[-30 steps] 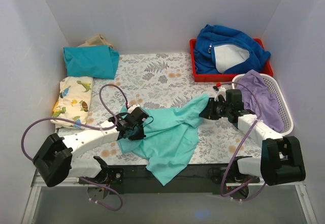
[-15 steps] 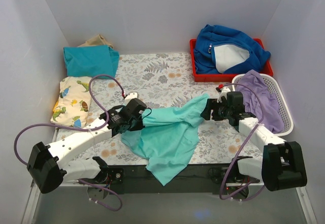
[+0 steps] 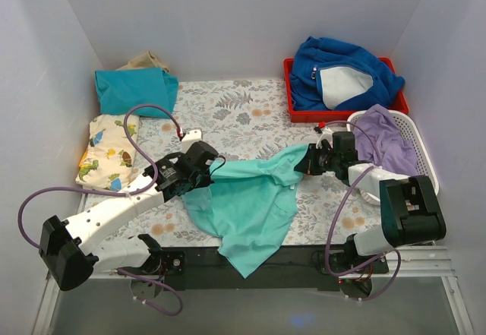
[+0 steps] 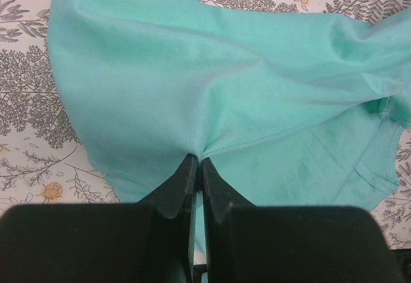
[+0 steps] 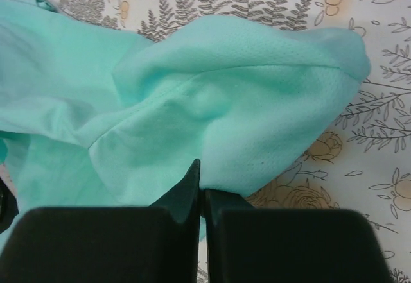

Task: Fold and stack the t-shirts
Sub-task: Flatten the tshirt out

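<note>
Left claw (image 3: pixel 210 170) and right claw (image 3: pixel 302 163), pinching mint t-shirt (image 3: pixel 250 202), moved farther back.

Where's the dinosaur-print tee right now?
Top view: the dinosaur-print tee lies at the table's left edge, just nearer than the folded teal tee, left of the left pincer.

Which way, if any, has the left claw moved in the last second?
Yes. The left gripper, shut on the mint t-shirt, moved up the top view, closer to the folded teal t-shirt.

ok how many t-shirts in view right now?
3: mint tee mid-table; teal folded tee far left; dinosaur-print tee just nearer; lilac garment in basket might be another.
</note>
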Available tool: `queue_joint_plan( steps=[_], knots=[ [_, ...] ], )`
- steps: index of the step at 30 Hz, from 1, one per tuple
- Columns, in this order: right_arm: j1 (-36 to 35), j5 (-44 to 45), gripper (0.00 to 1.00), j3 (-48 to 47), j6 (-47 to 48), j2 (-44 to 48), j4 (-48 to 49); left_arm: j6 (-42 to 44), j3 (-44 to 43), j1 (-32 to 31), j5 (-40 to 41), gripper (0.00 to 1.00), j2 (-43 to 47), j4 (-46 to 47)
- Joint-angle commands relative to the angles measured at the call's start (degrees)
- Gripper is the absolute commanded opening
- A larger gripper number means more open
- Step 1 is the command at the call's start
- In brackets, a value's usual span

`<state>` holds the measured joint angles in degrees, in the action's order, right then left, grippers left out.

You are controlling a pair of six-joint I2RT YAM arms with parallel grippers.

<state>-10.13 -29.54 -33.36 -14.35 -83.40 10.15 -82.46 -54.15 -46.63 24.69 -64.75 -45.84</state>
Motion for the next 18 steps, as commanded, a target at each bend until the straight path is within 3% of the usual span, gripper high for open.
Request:
queue_joint_plan(
  steps=[1,4,11,14,15,18],
  knots=[
    [0.2,-5.6,0.01,-0.8,-0.8,4.4,4.9,0.4,-2.2,-0.2,3.8,0.0,1.6,-1.3],
    [0.1,-7.0,0.01,-0.6,-0.2,9.7,3.6,1.4,-4.8,-0.2,5.5,0.0,1.6,-3.3],
    [0.1,-10.1,0.01,-9.6,5.9,29.7,-16.7,4.9,-13.4,-0.2,3.6,0.0,5.2,-7.8],
    [0.1,-10.6,0.01,-14.0,6.7,36.7,-24.6,8.1,-14.6,-0.2,-5.4,0.0,8.8,-6.1],
    [0.0,-10.7,0.01,-16.1,6.7,38.6,-27.8,9.8,-14.9,-0.2,-12.7,0.0,9.4,-6.1],
    [0.0,-12.0,0.01,-19.2,5.2,46.8,-31.1,10.1,-17.4,-0.2,-23.8,0.0,11.5,-8.2]
  ],
)
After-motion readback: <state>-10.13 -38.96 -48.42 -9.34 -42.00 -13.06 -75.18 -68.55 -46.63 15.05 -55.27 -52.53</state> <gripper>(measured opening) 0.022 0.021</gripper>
